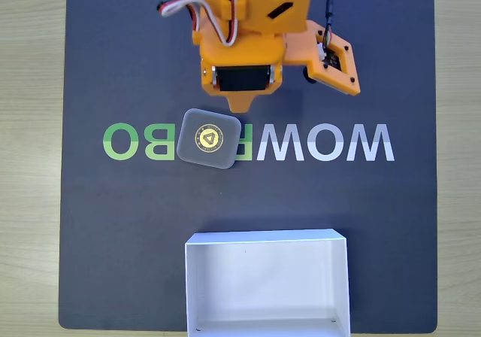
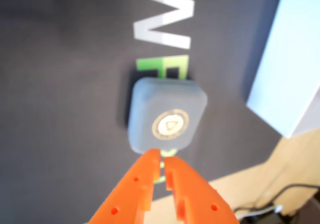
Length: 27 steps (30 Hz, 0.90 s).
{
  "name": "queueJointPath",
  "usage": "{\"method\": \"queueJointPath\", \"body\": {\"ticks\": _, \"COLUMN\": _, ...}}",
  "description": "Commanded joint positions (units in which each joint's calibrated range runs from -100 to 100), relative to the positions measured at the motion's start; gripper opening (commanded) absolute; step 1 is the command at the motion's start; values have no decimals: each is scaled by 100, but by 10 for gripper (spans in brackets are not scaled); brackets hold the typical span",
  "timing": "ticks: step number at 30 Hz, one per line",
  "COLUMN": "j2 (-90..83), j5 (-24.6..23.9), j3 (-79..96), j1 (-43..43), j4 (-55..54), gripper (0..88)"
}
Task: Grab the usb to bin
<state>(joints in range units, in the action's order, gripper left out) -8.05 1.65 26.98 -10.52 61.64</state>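
The usb (image 1: 208, 138), a flat grey square block with a round gold emblem, lies on the dark mat over the printed lettering. In the wrist view the usb (image 2: 167, 116) sits just beyond my gripper (image 2: 162, 156), whose two orange fingers are shut together with nothing between them, tips right at the block's near edge. In the fixed view the orange arm (image 1: 248, 44) reaches in from the top and ends just above the block. The bin (image 1: 263, 238), a shallow white box, stands at the mat's bottom edge, empty; the wrist view shows the bin (image 2: 287, 59) at the right.
The dark mat (image 1: 113, 224) carries white and green lettering (image 1: 346, 143) across its middle. Light wooden table (image 1: 30, 156) surrounds it. A small circuit board (image 1: 334, 59) hangs on the arm's right side. A dark cable (image 2: 295, 191) lies on the wood.
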Motion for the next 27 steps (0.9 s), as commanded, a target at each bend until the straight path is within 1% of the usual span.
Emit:
{"method": "queueJointPath", "body": {"ticks": 1, "j2": 682, "j5": -28, "j3": -1017, "j1": -227, "j4": 449, "gripper": 10}}
{"method": "queueJointPath", "body": {"ticks": 9, "j2": 1674, "j5": 24, "j3": -1749, "j1": -842, "j4": 484, "gripper": 11}}
{"method": "queueJointPath", "body": {"ticks": 11, "j2": 1793, "j5": 24, "j3": -1812, "j1": -918, "j4": 484, "gripper": 26}}
{"method": "queueJointPath", "body": {"ticks": 13, "j2": 1860, "j5": 24, "j3": -1812, "j1": -951, "j4": 510, "gripper": 78}}
{"method": "queueJointPath", "body": {"ticks": 19, "j2": 1903, "j5": 24, "j3": -1722, "j1": -926, "j4": 563, "gripper": 309}}
{"method": "queueJointPath", "body": {"ticks": 21, "j2": 1911, "j5": 24, "j3": -1704, "j1": -884, "j4": 606, "gripper": 374}}
{"method": "queueJointPath", "body": {"ticks": 24, "j2": 1937, "j5": 24, "j3": -1704, "j1": -741, "j4": 886, "gripper": 441}}
{"method": "queueJointPath", "body": {"ticks": 27, "j2": 2149, "j5": -28, "j3": -1704, "j1": -581, "j4": 1209, "gripper": 478}}
